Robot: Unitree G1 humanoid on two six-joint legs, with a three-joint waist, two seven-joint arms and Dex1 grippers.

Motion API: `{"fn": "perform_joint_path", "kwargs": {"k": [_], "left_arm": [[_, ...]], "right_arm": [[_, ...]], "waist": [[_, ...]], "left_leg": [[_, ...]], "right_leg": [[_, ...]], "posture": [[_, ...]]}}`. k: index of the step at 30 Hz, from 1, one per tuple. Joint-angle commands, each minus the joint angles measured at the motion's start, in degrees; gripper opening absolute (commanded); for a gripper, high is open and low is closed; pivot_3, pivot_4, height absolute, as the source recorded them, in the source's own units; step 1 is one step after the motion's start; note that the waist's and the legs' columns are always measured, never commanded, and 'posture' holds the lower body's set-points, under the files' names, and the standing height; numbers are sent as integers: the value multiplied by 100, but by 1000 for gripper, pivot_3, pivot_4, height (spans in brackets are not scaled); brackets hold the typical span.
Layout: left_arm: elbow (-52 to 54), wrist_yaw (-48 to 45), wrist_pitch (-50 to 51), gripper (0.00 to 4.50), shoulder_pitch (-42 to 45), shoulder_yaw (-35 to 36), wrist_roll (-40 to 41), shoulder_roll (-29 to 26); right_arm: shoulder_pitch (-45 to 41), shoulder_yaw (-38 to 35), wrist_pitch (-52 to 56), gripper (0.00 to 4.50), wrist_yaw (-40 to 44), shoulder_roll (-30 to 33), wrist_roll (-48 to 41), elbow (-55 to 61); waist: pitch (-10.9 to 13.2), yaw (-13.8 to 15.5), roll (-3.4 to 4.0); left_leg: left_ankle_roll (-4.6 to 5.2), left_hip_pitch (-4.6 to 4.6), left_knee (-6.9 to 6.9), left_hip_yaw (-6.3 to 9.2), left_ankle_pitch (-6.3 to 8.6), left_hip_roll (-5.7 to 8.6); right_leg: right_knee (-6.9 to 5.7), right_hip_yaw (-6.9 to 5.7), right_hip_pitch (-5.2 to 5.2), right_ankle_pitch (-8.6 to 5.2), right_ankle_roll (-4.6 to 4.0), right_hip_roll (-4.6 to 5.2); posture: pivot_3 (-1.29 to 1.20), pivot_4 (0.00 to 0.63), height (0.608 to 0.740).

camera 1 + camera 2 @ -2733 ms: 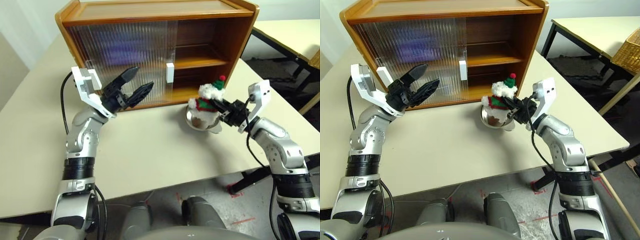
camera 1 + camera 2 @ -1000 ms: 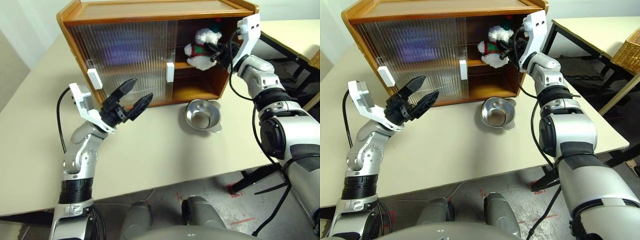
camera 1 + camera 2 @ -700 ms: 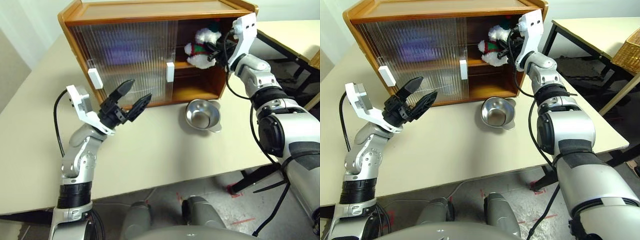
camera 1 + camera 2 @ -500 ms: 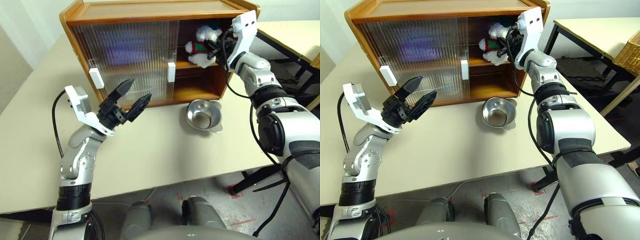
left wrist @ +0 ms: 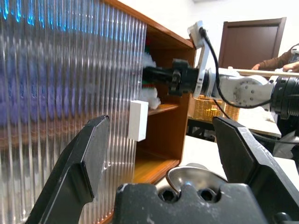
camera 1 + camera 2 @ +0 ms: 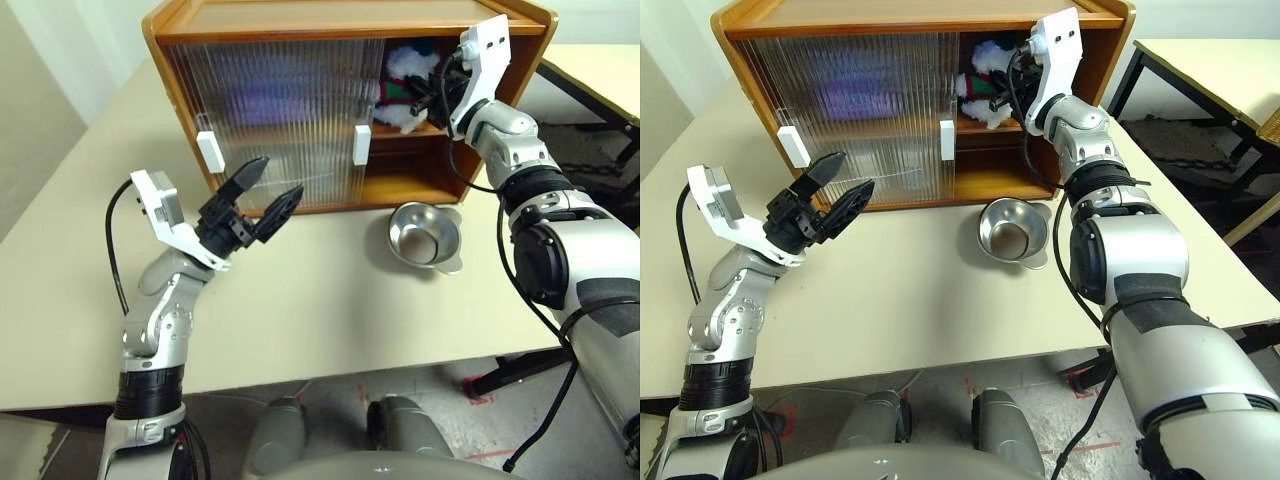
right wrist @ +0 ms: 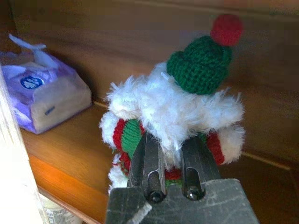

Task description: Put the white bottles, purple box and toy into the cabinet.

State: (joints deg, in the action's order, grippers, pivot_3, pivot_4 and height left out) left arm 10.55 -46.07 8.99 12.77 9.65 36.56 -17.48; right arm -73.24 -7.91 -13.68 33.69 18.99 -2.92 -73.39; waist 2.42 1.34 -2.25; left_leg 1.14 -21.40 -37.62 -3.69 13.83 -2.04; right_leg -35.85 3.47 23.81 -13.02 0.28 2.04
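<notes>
The big orange-brown wooden cabinet (image 6: 300,25) with ribbed see-through sliding doors stands on the pale surface (image 6: 330,300), its right side open. The soft purple tissue box (image 7: 44,100) lies on the upper shelf inside. The right end effector (image 7: 170,158) is clenched on the small fluffy white snowman toy (image 7: 177,112) with a green hat, holding it just above that shelf, near the box. The left end effector (image 6: 262,195) hangs wide open with nothing in it, in front of the closed door. This step is putting the toy away. Next, I think, the toy should go down onto the shelf, then the fingers let go.
</notes>
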Motion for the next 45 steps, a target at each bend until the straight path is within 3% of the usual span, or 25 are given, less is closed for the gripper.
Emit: {"fn": "perform_joint_path", "kwargs": {"k": [1, 3, 15, 27, 32, 36, 40, 43, 45], "left_arm": [[44, 26, 37, 4500, 0, -17, 39, -34], [97, 46, 49, 4500, -42, -3, 51, -49], [51, 47, 21, 4500, -5, -81, 58, -19], [-279, -152, -19, 4500, 216, -221, 30, 77], [-420, -245, -19, 4500, 321, -248, 28, 86], [-464, -319, 16, 4500, 350, -243, 42, 58], [-536, -381, 36, 4500, 404, -228, 52, 21], [-562, -399, 54, 4500, 442, -211, 59, 5], [-570, -428, 71, 4500, 432, -190, 68, -30]], "right_arm": [[174, 57, 49, 231, -122, 65, 193, -185], [187, 110, 76, 230, -245, 85, 287, -204], [122, 51, 12, 4489, -472, 178, 414, -171], [338, -158, -323, 4489, 249, 343, -51, 649], [1407, -216, 474, 4489, 669, 221, -672, 2668], [2877, -272, 2049, 4489, 619, 159, -1573, 5402], [3949, -506, 3415, 4489, 111, 149, -2398, 7393], [4372, -617, 4047, 4489, -188, 195, -2744, 8106], [4858, -958, 4883, 4489, -514, 128, -3501, 8617]], "waist": [[0, -1, 0], [0, 0, 0], [-1, 60, -1], [-1, -51, -1], [-1, -96, -2], [0, -105, 3], [0, -108, 4], [0, -151, 4], [-3, -187, -1]], "left_leg": [[0, 1, 1, 0, 0, 1], [0, 1, 2, 1, 0, 1], [0, 4, 2, 0, 0, 4], [0, 2, 3, -2, 0, 6], [0, 3, 5, 0, 0, 2], [0, 1, 4, 3, 0, -24], [-1, -2, 3, 0, 1, -26], [-2, 2, 1, -6, 1, -26], [-2, 7, 0, -8, 1, -25]], "right_leg": [[0, 0, 0, -1, -1, 0], [0, 0, 0, -1, -1, 0], [-1, 0, 0, -4, 4, -1], [0, 0, 1, -5, 0, -1], [-1, 1, 0, -6, 2, -3], [-4, -1, 0, -6, 3, -2], [-5, 0, 6, -13, 15, -1], [-4, 1, 6, -14, 17, -1], [-4, 1, 1, -12, 19, -2]], "posture": [[201, 0, 740], [211, 3, 740], [182, 0, 740], [112, 0, 740], [90, 0, 740], [73, 0, 740], [62, 0, 740], [57, 0, 740], [53, 0, 740]]}}
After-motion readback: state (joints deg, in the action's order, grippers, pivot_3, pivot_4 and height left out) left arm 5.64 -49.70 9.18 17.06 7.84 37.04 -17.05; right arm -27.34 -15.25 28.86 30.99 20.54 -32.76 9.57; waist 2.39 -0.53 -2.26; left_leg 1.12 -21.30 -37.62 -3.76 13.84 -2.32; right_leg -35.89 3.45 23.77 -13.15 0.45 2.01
